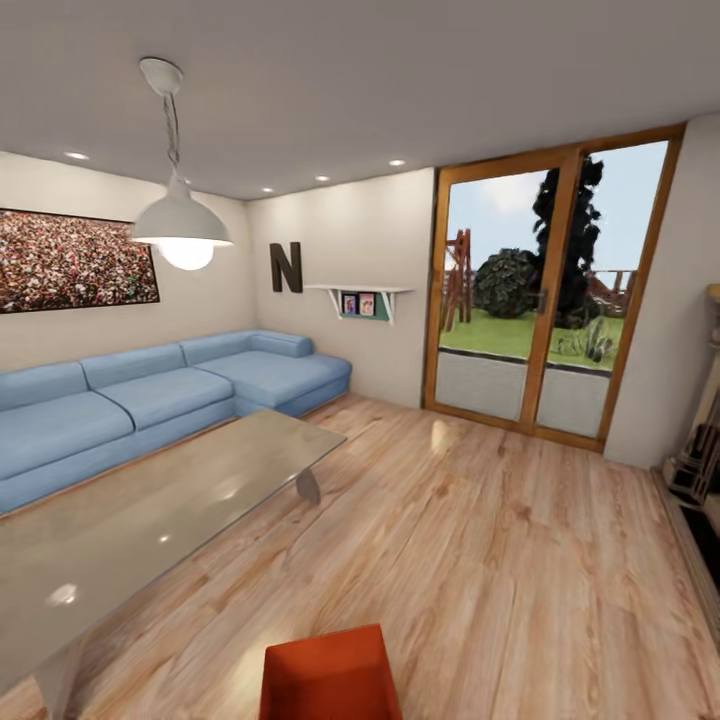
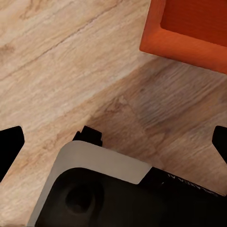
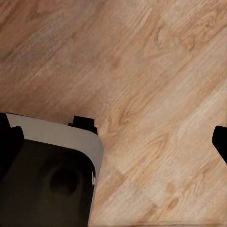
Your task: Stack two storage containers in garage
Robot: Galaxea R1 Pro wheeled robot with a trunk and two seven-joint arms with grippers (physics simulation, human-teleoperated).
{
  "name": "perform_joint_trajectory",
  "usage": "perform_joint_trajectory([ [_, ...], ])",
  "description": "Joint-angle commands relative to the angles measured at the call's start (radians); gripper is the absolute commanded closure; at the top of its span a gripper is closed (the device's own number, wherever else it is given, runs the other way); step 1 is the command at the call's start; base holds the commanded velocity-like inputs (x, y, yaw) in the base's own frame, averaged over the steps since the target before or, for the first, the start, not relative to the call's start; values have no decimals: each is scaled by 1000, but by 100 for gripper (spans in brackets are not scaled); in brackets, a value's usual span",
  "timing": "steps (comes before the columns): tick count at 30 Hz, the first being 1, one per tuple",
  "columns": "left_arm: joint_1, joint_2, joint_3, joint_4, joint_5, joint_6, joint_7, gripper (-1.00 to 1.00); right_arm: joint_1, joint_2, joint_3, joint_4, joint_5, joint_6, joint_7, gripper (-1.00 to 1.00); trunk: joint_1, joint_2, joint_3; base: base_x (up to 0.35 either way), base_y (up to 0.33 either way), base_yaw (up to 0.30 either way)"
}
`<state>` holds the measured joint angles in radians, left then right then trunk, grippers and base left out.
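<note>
One orange-red storage container [image 1: 330, 672] sits on the living room's wood-plank floor [image 1: 520, 560] just ahead, probably light, stiff and slick-walled, best taken by opposite rims, both tools spread wide and empty.

The room is evenly bright. At the upper left of the head view a white dome pendant lamp [image 1: 181, 225] glows, with small recessed ceiling spotlights [image 1: 397, 162] behind it, and daylight enters through the wood-framed glass doors [image 1: 545, 300] at right. Soft glare patches lie on the glass coffee table [image 1: 150, 510] and the light wood-plank floor [image 1: 480, 560]. Straight lines stay straight toward the frame edges. In the left wrist view, a soft shadow darkens the planks beside the orange-red plastic bin [image 2: 189, 28]. Both wrist views look slightly soft.
</note>
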<state>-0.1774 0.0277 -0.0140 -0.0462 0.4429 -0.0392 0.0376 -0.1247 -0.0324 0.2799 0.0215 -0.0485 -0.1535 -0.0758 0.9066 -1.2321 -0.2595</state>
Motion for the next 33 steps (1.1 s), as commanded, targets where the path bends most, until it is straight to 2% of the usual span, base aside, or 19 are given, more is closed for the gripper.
perform_joint_trajectory([
  [1, -1, 0, -2, 0, 7, -2, 1, -100, -1, 0, 9, 2, -4, -5, -1, -100, 0, -1, -1, -208, 131, 0],
  [10, -1, 0, -4, 0, 8, -2, 2, -100, -1, 8, 12, 2, -4, -1, -3, -100, 0, -1, -1, -46, 28, 18],
  [28, -1, -2, -7, 1, 2, -2, 1, -100, -1, 6, 9, 2, -4, 0, -4, -100, 0, -1, -7, 0, 0, 255],
  [33, -1, -2, -7, 1, 2, -1, 1, -100, -1, 6, 6, 2, -6, -1, -4, -100, 0, -1, -8, 46, 0, 69],
])
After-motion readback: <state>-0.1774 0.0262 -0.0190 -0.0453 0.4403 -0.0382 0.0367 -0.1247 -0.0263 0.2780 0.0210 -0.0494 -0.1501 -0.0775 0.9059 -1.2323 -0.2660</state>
